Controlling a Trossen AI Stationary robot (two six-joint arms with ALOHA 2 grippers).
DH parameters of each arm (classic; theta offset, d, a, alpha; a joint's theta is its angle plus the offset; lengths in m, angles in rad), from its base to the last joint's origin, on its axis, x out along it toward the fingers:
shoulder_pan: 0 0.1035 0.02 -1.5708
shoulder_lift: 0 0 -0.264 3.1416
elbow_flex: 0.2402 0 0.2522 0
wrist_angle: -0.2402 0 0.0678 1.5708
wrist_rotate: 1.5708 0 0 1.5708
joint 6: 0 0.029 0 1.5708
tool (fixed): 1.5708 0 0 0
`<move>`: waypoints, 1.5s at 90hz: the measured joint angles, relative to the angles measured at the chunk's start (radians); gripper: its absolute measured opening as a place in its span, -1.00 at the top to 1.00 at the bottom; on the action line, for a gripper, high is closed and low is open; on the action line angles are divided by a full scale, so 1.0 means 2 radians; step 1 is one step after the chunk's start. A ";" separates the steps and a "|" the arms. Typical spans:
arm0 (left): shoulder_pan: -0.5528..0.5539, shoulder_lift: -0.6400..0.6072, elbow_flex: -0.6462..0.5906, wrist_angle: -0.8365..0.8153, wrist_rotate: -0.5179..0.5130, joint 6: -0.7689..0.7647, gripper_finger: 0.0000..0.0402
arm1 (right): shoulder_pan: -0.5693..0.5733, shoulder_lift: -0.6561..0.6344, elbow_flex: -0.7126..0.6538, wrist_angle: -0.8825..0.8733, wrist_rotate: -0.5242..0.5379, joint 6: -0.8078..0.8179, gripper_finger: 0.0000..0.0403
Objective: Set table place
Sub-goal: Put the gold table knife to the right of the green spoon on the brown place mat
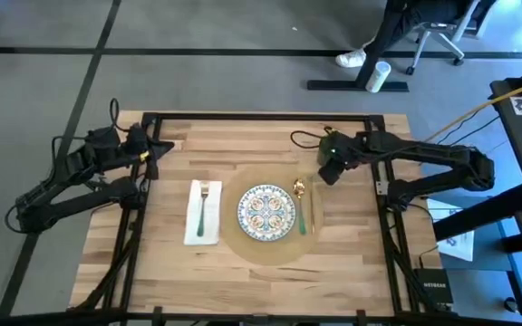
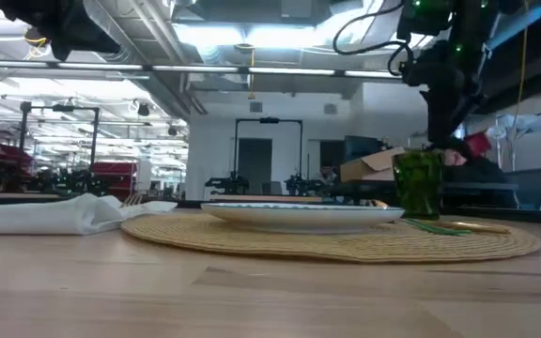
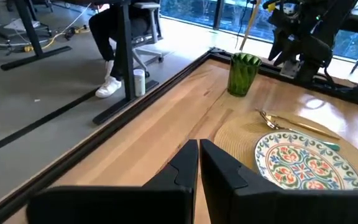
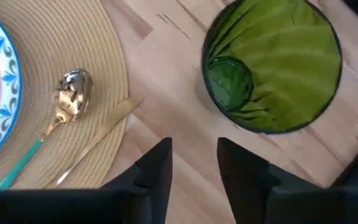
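The round tan placemat (image 1: 265,252) lies in the middle of the wooden table (image 1: 352,272) and carries a patterned plate (image 1: 265,212). A gold spoon (image 4: 72,90) with a teal handle and a gold knife (image 4: 98,149) lie on the mat to the right of the plate. A green glass (image 4: 272,65) stands upright on the bare wood just past the mat's far right edge. My right gripper (image 4: 194,165) hangs open over the table beside the glass and touches nothing. My left gripper (image 3: 199,165) waits shut at the table's far left corner.
A white napkin (image 1: 202,213) with a green-handled fork (image 1: 204,206) on it lies left of the mat. Bare wood shows along the near edge and the far edge. Beyond the table's far edge sits a person on an office chair (image 1: 433,32).
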State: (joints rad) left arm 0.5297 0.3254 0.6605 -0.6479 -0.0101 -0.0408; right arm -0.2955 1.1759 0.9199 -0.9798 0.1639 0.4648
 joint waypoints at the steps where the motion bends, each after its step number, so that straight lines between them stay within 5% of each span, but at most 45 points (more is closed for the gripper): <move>1: 0.000 0.000 0.000 0.000 0.000 0.000 1.00 | 0.000 0.000 0.000 0.002 -0.001 -0.001 0.43; 16: 0.000 0.000 0.000 0.000 0.000 -0.001 1.00 | 0.003 0.000 0.000 0.017 -0.059 -0.004 0.46; 33: 0.000 0.000 0.000 -0.005 0.000 -0.014 1.00 | 0.051 0.000 -0.010 0.052 -0.104 0.115 0.57; 56: 0.000 0.000 -0.002 -0.007 0.000 -0.041 1.00 | 0.144 0.039 -0.050 0.123 -0.097 0.354 0.60; 74: 0.000 0.001 -0.038 0.014 -0.008 -0.030 1.00 | 0.195 0.101 -0.050 0.192 -0.071 0.458 0.60; 135: 0.000 0.006 -0.040 0.037 -0.008 -0.028 1.00 | 0.220 0.174 -0.049 0.148 -0.020 0.538 0.60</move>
State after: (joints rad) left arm 0.5301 0.3367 0.5797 -0.5735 -0.0265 -0.0971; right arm 0.1444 1.5236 0.8219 -0.6843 0.1243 1.5402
